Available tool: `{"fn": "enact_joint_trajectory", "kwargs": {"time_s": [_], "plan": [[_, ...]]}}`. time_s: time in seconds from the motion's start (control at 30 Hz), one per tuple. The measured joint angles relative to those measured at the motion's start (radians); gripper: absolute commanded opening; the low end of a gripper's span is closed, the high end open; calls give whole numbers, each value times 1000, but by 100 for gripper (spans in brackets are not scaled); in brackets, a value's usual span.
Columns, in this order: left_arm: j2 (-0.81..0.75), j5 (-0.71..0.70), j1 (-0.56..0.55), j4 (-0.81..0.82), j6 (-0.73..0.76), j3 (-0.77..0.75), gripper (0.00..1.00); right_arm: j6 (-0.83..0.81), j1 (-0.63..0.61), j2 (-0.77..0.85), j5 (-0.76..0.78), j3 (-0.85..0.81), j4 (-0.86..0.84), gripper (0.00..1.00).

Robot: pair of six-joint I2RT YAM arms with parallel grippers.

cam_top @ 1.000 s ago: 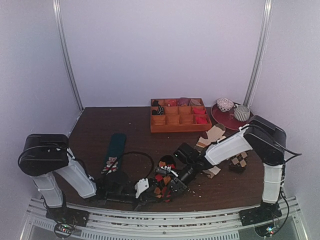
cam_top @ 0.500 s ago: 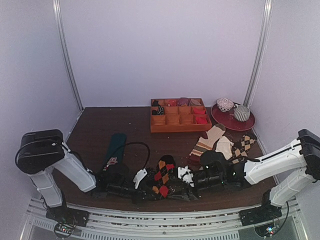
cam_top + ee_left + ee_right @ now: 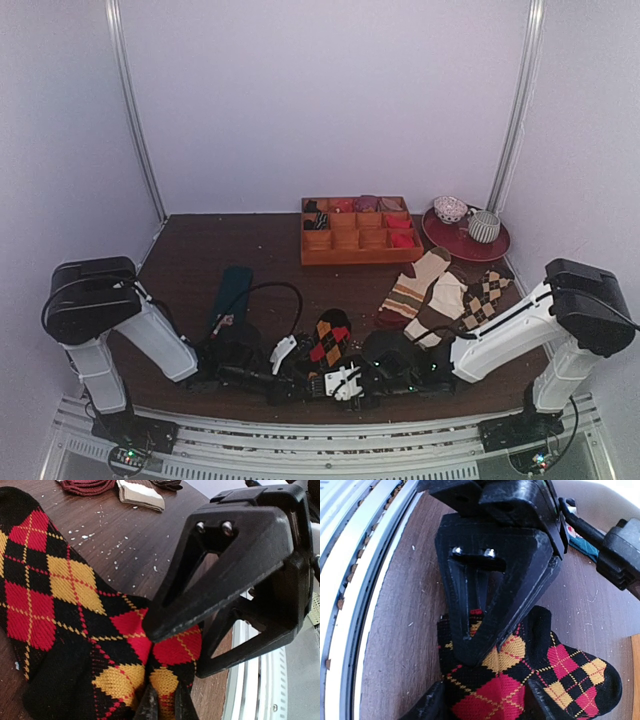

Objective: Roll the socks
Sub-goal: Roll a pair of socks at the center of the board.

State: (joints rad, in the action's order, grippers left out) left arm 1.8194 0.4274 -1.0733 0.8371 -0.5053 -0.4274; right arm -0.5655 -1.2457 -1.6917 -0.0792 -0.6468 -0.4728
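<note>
The black socks point(image 3: 330, 338) with red and orange argyle diamonds lie near the table's front edge, their near end bunched. In the left wrist view my left gripper point(image 3: 165, 702) is shut, pinching a fold of the socks point(image 3: 60, 595). It lies low at their near end point(image 3: 295, 375). My right gripper point(image 3: 485, 705) is open, its fingers point(image 3: 427, 705) wide apart on either side of the socks point(image 3: 560, 665). It faces the left gripper point(image 3: 495, 565) closely. In the top view the right gripper point(image 3: 338, 383) is right beside the left one.
A dark teal sock point(image 3: 230, 292) lies to the left, with a black cable looping beside it. Beige striped socks point(image 3: 415, 285) and a brown-and-beige argyle sock point(image 3: 487, 295) lie to the right. An orange compartment tray point(image 3: 345, 257) and a red plate point(image 3: 470, 248) with a bowl stand behind. The metal rail runs close in front.
My right arm has come down and swung left along the front edge to the socks' near end, meeting the left gripper. The left gripper has stayed on the socks.
</note>
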Motion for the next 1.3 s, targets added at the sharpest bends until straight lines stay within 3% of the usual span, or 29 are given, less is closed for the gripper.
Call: {"fn": "enact_joint_trajectory", "kwargs": {"time_s": [0.1,0.37,0.47,0.5,0.67,0.73,0.83,1.03,1.17,1.3], "plan": [[0,1,1,0,0,0,0,-8,0,-20,8,-28,26,44],[-1,2,1,4,1,4,0,21,-5,-38,19,-39,67,43],[-1,2,1,4,1,4,0,43,-5,-42,24,-39,65,32],[-1,2,1,4,1,4,3,49,-5,-43,24,-39,65,29],[-32,-26,0,-32,18,11,47,111,-3,-49,-7,-63,105,21],[-95,-61,-2,-82,40,31,56,159,10,-54,-59,-85,133,21],[-229,-156,-8,-195,79,81,61,257,52,-71,-157,-115,166,21],[-518,-354,-88,-233,243,177,62,503,167,-158,-443,-168,157,21],[-519,-364,-129,-134,378,180,61,680,240,-205,-623,-155,77,21],[-387,-358,-129,-69,475,169,63,789,290,-239,-757,-138,20,21]]}}
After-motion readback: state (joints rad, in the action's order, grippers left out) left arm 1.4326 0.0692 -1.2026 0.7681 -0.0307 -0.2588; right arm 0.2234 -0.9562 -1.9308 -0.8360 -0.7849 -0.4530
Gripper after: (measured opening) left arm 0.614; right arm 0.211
